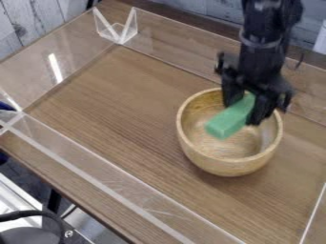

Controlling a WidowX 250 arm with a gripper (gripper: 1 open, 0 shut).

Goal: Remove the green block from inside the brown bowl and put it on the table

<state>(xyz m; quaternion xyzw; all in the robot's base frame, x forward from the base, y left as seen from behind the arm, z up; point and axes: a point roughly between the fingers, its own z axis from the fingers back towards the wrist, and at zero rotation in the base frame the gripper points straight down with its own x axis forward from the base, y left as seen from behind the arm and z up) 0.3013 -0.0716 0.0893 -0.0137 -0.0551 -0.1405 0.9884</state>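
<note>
The green block [230,121] hangs tilted above the brown bowl [216,157], its upper end pinched by my black gripper [253,107], which points straight down and is shut on it. The block's lower end sits clear of the bowl's floor, over the bowl's middle. The light tan bowl rests on the wood-grain table [114,105] at the right side of the view. The gripper's fingertips are partly hidden behind the block.
Low clear acrylic walls [51,67] edge the table on the left, front and back. A clear acrylic corner piece [117,26] stands at the far left corner. Bare tabletop stretches left of the bowl.
</note>
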